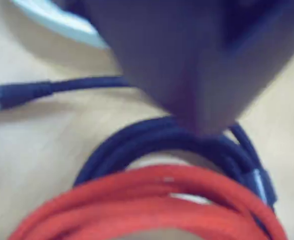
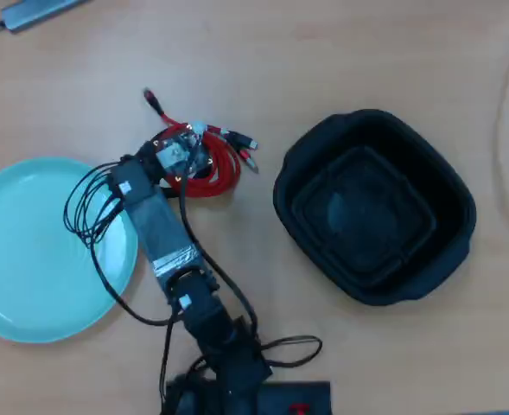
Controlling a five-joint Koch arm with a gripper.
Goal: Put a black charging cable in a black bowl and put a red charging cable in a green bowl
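Observation:
In the wrist view the black charging cable (image 1: pixel 166 137) lies coiled on the wooden table, with its plug end (image 1: pixel 12 96) stretched out to the left. The red charging cable (image 1: pixel 147 202) overlaps the coil's near side. My gripper (image 1: pixel 201 125) is a blurred dark mass right above the black coil, its tip touching or nearly touching it. Only one jaw shows. In the overhead view the gripper (image 2: pixel 183 158) covers the red cable (image 2: pixel 215 173), and the black cable is hidden under it. The green bowl (image 2: pixel 29 251) is at left and the black bowl (image 2: pixel 375 207) at right; both are empty.
In the overhead view the arm's loose black wires (image 2: pixel 85 212) hang over the green bowl's right rim. The arm's base (image 2: pixel 237 385) is at the bottom centre. A grey device (image 2: pixel 38 10) lies at the top left. The green bowl's rim (image 1: pixel 57 20) shows in the wrist view.

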